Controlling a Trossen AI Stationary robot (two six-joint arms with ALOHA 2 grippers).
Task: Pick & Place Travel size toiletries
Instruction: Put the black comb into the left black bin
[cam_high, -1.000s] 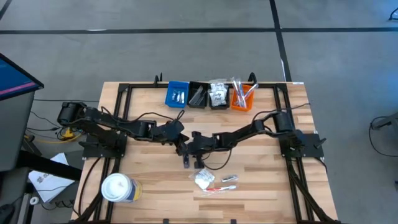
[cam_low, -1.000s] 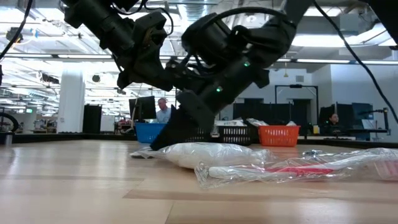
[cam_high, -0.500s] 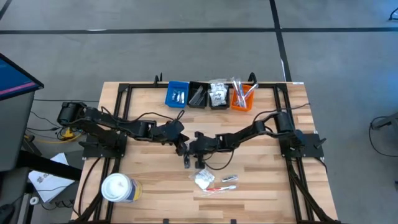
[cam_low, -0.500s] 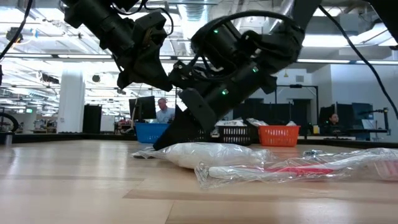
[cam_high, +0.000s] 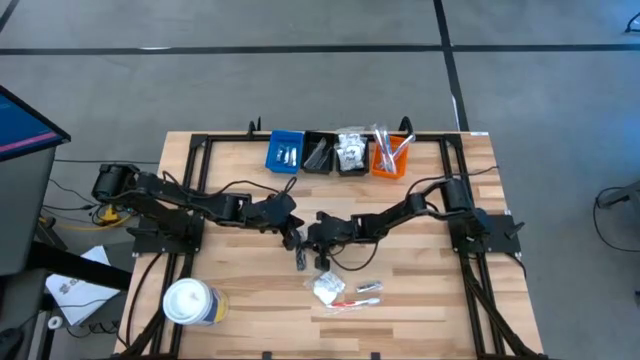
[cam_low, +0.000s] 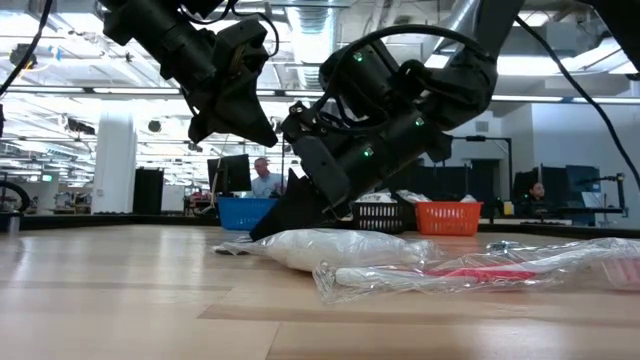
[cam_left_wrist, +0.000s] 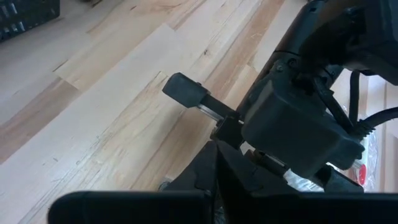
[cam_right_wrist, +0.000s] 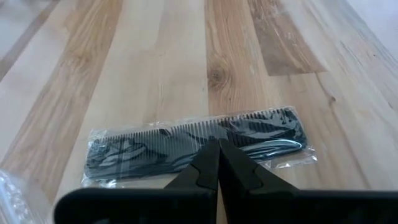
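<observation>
1. High view: both arms are seen meeting at the table's (cam_high: 240, 300) middle. The left gripper (cam_high: 293, 237) is closed on nothing, and the right gripper (cam_high: 312, 243) is closed just beside it. A wrapped black comb (cam_high: 300, 261) is seen on the wood just below both tips. Nearer the front edge, a white sachet (cam_high: 327, 289), a red toothbrush (cam_high: 347, 303) in clear wrap and a small clear packet (cam_high: 369, 288) are laid close together. Along the far edge, a blue bin (cam_high: 284, 152), a black bin (cam_high: 318, 153), a third bin (cam_high: 350, 151) heaped with white sachets and an orange bin (cam_high: 390, 157) are lined up side by side. A white tub (cam_high: 189, 302) is placed at the front left.

2. Low view: the sachet (cam_low: 335, 249) and the toothbrush (cam_low: 480, 271) are shown lying in the foreground. The right gripper (cam_low: 275, 222) is angled down behind the sachet; whether the wood is touched cannot be told. The left gripper (cam_low: 258, 132) is held above the table. People are seen in the room beyond.

3. Left wrist view: the left fingers (cam_left_wrist: 217, 177) are pressed together, with nothing between them. The right arm's wrist (cam_left_wrist: 292, 124) is seen close ahead.

4. Right wrist view: the right fingers (cam_right_wrist: 217, 168) are shut, tips pointed at the comb (cam_right_wrist: 196, 144), which is lying flat in its clear sleeve, not gripped.
</observation>
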